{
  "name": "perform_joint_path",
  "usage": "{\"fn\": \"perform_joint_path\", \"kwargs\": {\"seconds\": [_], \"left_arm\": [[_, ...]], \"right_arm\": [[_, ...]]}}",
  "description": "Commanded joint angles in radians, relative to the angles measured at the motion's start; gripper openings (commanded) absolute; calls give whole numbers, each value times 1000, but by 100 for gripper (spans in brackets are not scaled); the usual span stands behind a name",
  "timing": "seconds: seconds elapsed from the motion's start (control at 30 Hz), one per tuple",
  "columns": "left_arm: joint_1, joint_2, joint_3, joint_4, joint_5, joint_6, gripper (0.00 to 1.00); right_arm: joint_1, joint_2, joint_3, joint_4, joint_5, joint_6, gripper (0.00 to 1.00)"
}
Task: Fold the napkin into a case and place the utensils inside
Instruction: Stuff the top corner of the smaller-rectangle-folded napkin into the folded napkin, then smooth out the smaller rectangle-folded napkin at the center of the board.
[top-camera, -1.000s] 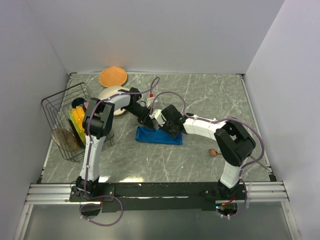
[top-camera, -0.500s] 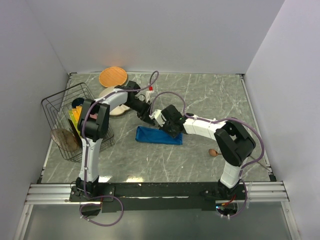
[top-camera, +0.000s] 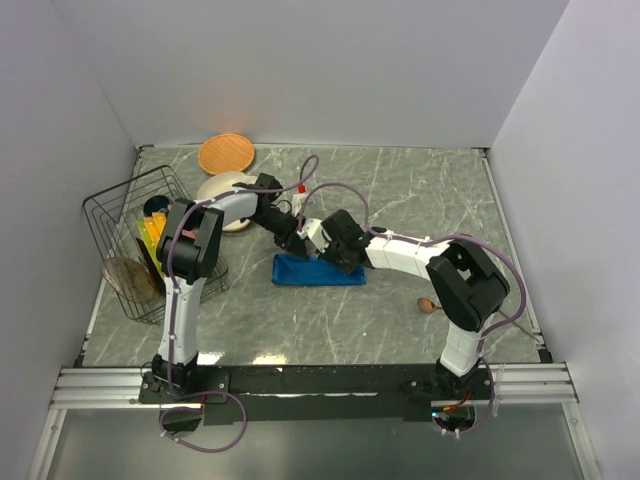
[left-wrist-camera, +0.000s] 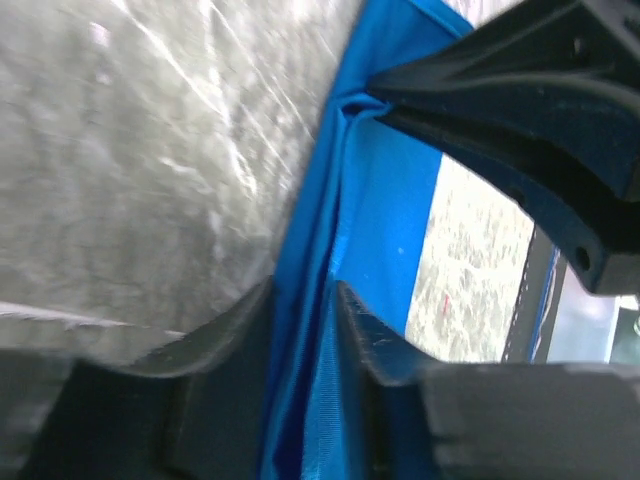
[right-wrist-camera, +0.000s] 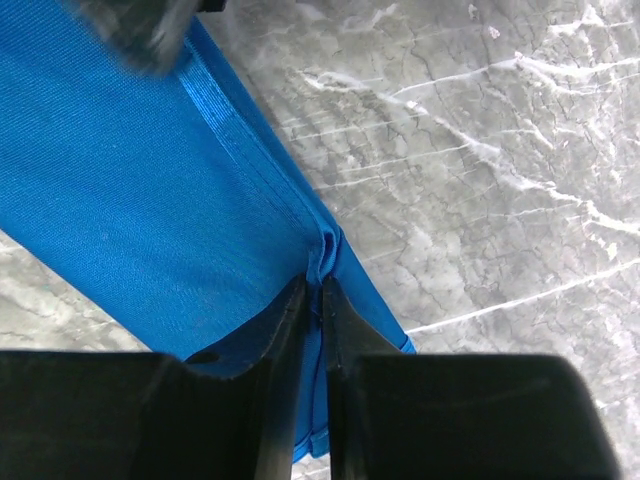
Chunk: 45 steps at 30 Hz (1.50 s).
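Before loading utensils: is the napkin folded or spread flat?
Folded: the napkin lies as a narrow strip, and the right wrist view shows layered edges.

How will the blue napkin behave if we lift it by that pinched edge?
Probably floppy: the napkin puckers into a crease where the right end effector pinches it. Likely light, being thin cloth. Its sheen suggests the layers may slide apart.

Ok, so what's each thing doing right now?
napkin: folded into a long narrow strip, lying on the table.
left fingers: closing on the napkin's edge.
right fingers: pinched on the napkin's edge.
spoon: lying on the table, outside the napkin.
basket: holding plates stood on edge.
orange plate: lying flat.
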Motion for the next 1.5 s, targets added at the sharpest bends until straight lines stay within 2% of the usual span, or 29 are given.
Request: {"fn": "perform_joint_path", "kwargs": {"seconds": [0.0, 0.13, 0.17, 0.23, 0.33, 0.37, 0.5, 0.53, 0.6, 0.67, 0.7, 0.77, 0.87, 1.03, 1.13, 1.3, 1.47], "left_arm": [[23, -14, 5, 109, -3, -92, 31], [24, 23, 44, 73, -10, -97, 21], [24, 26, 41, 74, -13, -103, 20], [24, 24, 29, 85, -15, -111, 18], [24, 21, 15, 106, -21, -129, 15], [24, 21, 12, 113, -24, -137, 15], [27, 3, -4, 165, -36, -199, 18], [32, -17, -13, 194, -35, -224, 23], [55, -37, -31, 275, -1, -309, 26], [78, -72, -45, 345, 25, -365, 27], [83, -86, -51, 364, 45, -424, 27], [89, -129, -70, 372, 51, -446, 26], [96, -178, -111, 381, 68, -491, 25], [113, -269, -226, 479, 129, -658, 23], [109, -306, -301, 455, 183, -649, 19], [92, -303, -326, 300, 198, -476, 15], [63, -254, -338, 347, 157, -506, 14]], "right_arm": [[-3, 14, 2, 36, 27, -24, 20], [-14, 8, 42, 20, 41, 0, 30], [-17, 6, 63, 3, 38, 11, 36], [-36, -11, 123, -48, 26, 54, 41], [-49, -38, 194, -115, -13, 109, 54], [-51, -43, 226, -152, -28, 120, 54], [-65, -80, 266, -211, -98, 194, 51], [-75, -89, 267, -221, -124, 205, 45], [-83, -130, 241, -228, -241, 232, 37], [-82, -171, 185, -217, -319, 234, 31], [-79, -179, 166, -209, -332, 240, 29], [-72, -184, 113, -177, -347, 255, 24], [-72, -160, 62, -127, -352, 293, 22], [-85, -106, 21, -47, -369, 372, 22], [-126, -57, 19, -18, -404, 416, 21], [-196, 37, 59, -36, -487, 511, 21], [-236, 109, 82, -66, -548, 551, 21]]}}
